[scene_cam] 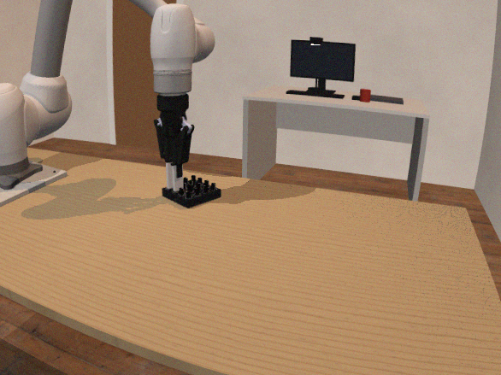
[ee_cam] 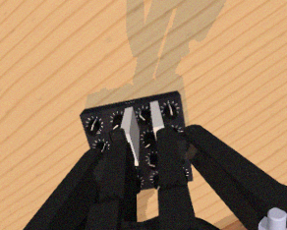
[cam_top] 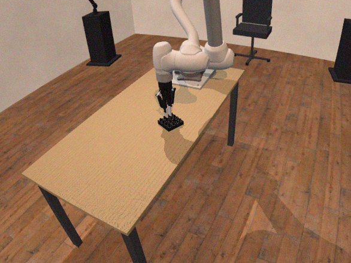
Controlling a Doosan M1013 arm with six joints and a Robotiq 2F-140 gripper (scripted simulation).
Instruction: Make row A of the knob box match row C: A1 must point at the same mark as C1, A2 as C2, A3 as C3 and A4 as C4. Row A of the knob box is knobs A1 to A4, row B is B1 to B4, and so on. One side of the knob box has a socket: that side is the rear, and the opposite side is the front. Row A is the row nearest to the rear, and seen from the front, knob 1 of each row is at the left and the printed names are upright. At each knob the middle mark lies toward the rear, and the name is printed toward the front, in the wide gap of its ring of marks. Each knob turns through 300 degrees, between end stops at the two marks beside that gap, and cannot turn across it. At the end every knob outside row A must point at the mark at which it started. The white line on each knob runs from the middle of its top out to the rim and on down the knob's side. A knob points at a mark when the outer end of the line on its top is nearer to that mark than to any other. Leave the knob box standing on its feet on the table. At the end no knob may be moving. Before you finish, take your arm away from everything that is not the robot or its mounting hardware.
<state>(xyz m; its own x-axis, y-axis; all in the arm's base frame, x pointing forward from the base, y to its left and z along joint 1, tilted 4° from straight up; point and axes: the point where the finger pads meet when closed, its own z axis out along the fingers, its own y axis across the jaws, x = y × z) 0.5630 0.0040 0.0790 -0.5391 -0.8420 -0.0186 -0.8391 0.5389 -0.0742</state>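
Observation:
The black knob box (cam_top: pixel 175 126) (scene_cam: pixel 197 200) (ee_cam: pixel 104 110) stands on its feet on the wooden table (cam_top: pixel 105 161) (scene_cam: pixel 256 272) (ee_cam: pixel 55 39), in front of the arm's base. My gripper (cam_top: pixel 168 113) (scene_cam: pixel 174 183) (ee_cam: pixel 144 117) points straight down at the edge row of the box nearest the arm's base. In the wrist view its two pale fingertips stand on either side of one knob (ee_cam: pixel 143 114), the third from the left in the far row, with a small gap on each side. The fingers are slightly open and do not grip it. The printed names are too small to read. The gripper's links hide the nearer knobs.
The arm's base plate (cam_top: pixel 194 81) (scene_cam: pixel 26 183) sits at the table's far end. Around the table stand an office chair (cam_top: pixel 254 20), a black pedestal with a small arm (cam_top: pixel 99 38) and a white desk with a monitor (scene_cam: pixel 322 61).

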